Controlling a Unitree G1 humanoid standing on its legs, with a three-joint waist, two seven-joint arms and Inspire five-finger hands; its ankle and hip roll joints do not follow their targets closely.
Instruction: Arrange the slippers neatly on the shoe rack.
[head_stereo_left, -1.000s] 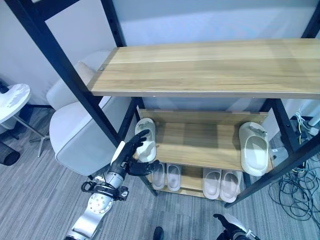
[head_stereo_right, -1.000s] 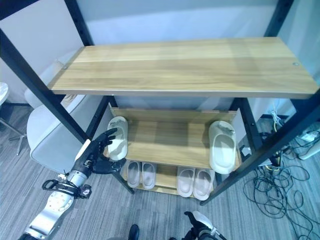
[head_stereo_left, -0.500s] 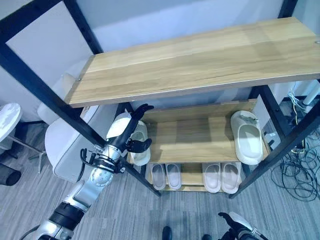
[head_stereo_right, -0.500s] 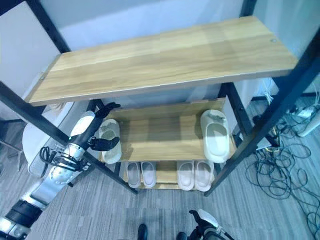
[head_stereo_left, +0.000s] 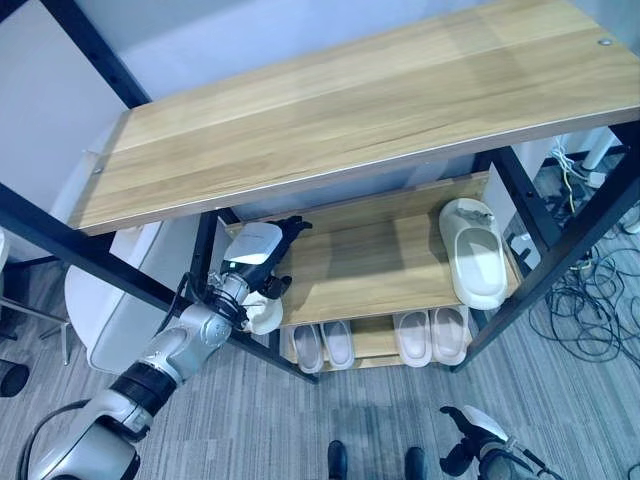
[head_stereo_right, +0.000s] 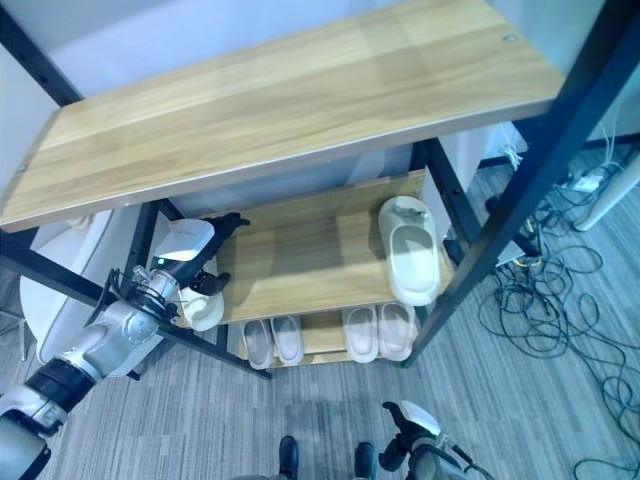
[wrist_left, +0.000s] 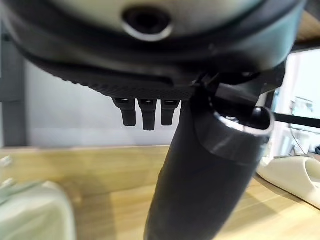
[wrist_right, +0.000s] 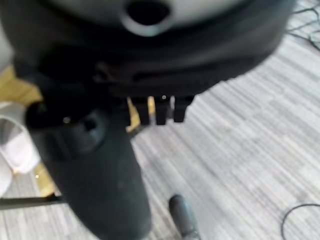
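**Slippers on the middle shelf: setting the left one straight**

Slippers lie at either end of the middle shelf (head_stereo_left: 390, 265) of the shoe rack (head_stereo_left: 300, 110): the left slipper (head_stereo_left: 262, 312) at the near left corner, under our left hand (head_stereo_left: 258, 250), and the right slipper (head_stereo_left: 474, 252) far off at the right end, toe pointing away. Two further pairs (head_stereo_left: 380, 340) stand in a row on the bottom shelf. We judge the step in hand to be squaring the left slipper on its board. To do it well, we should keep the hand low under the top shelf, clear the black upright post (head_stereo_left: 150, 290) beside the wrist, and slide the slipper inward until its whole sole rests on the wood, parallel to its mate.

In the left wrist view the fingers (wrist_left: 143, 111) hang straight and relaxed, the thumb (wrist_left: 210, 170) standing forward, nothing gripped; a pale slipper edge (wrist_left: 35, 212) shows beside them. Whether the palm touches the left slipper we cannot tell, since the hand covers most of it. Our right hand (head_stereo_left: 470, 440) hangs low over the floor (wrist_right: 240, 140), fingers (wrist_right: 161, 111) straight and holding nothing.
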